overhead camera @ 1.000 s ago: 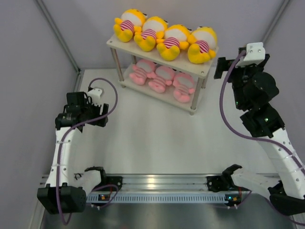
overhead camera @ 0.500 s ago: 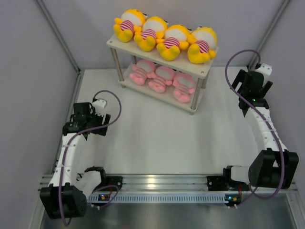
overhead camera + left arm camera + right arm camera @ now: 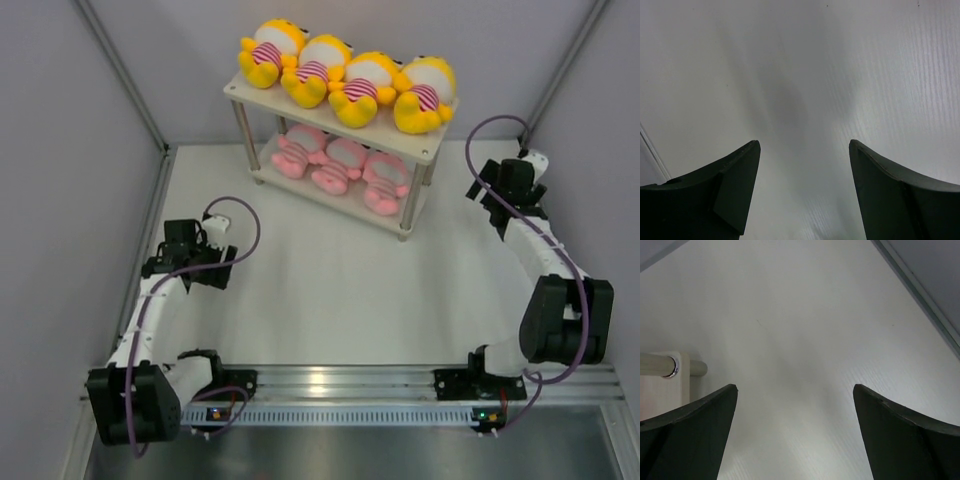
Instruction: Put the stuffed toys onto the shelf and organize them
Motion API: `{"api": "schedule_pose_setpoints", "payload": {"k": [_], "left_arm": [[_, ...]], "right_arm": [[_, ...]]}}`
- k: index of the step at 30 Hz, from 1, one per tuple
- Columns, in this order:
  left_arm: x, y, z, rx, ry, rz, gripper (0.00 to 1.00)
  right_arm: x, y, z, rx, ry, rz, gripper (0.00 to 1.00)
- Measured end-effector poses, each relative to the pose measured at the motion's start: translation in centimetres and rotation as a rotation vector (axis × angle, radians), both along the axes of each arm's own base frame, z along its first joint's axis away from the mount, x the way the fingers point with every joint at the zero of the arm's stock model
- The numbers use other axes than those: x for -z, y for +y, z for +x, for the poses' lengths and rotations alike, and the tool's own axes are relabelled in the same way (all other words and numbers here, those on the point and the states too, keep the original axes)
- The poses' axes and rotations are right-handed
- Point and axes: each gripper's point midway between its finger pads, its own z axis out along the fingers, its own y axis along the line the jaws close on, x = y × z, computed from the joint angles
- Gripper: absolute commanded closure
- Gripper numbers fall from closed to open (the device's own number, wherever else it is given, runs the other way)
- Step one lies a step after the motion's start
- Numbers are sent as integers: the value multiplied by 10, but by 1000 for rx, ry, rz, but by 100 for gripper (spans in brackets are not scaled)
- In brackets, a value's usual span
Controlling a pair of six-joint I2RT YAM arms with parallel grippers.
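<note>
Stuffed toys [image 3: 372, 78], small plush dolls with round heads and pink-and-white striped bellies, all sit on the two-tier rack of pale cream boards and thin metal legs [image 3: 236, 90]. Four yellow dolls [image 3: 315, 70] stand abreast on the top board and three pink dolls [image 3: 345, 163] lie side by side on the lower one. We see none lying on the white worktop [image 3: 330, 270], so we judge the placing done. The step in hand looks to be parking the arms without upsetting the rows.

The left tool [image 3: 804, 150] hangs over the worktop's left side, well apart from the rack. Its jaws are spread, with only worktop showing between them. The right tool [image 3: 795, 390] sits near the rack's right end, likewise spread and holding nothing, and its camera catches one metal leg [image 3: 655, 363] just to the side.

To finish well, we would draw the right arm away from the rack rather than across it. The rightmost yellow doll sits at the very end of its board, and a brushed leg could shake the whole row. We would keep both tools released, leave the dolls untouched, and fold each arm back slowly on its own side of the worktop.
</note>
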Motion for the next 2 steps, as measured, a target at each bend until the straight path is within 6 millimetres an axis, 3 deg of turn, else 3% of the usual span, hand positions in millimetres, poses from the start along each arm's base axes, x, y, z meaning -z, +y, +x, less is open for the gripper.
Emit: {"api": "schedule_pose_setpoints", "payload": {"k": [2], "left_arm": [[6,0,-1,2,10,0,22]], "right_arm": [[2,1,1,-3,-7,6,0]]}}
